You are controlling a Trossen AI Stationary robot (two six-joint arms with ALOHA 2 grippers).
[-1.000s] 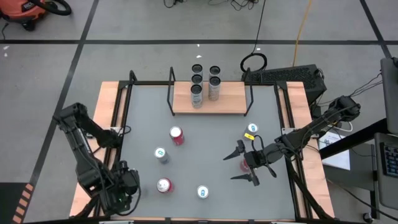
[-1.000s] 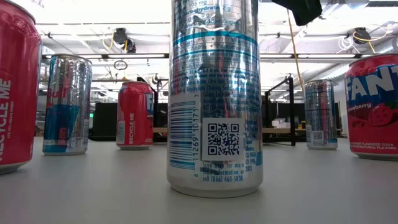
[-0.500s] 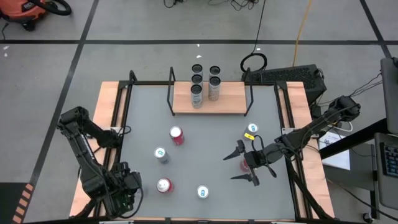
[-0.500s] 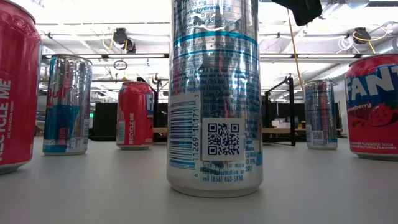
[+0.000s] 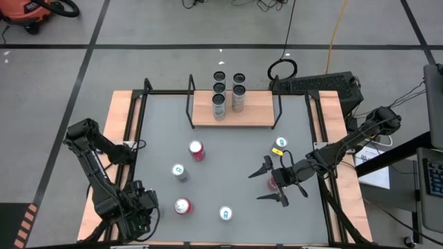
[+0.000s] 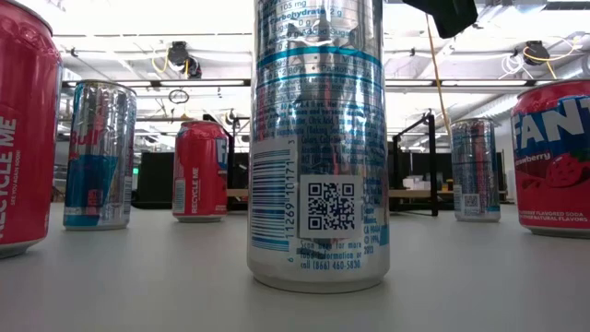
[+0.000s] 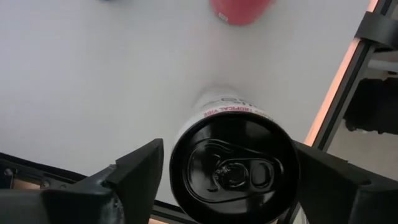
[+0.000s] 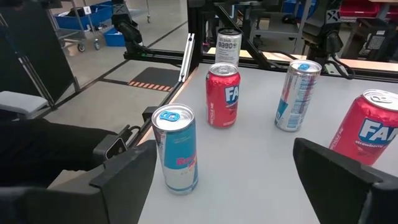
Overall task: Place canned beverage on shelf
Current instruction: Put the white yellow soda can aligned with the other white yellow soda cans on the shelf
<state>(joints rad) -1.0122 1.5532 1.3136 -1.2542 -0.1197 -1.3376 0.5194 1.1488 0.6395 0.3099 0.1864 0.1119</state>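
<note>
Left tool (image 7: 227,152) open astride black-topped can (image 7: 233,177) far from shelf (image 5: 252,114), seemingly lined up for gripping and carrying there; right tool (image 5: 271,184) open, waiting nearer shelf.

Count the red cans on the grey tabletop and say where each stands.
3. The central red can stands near the table's middle. The front-left red can stands near the front edge. The right red can is partly covered by the right end effector. No others show.
</note>
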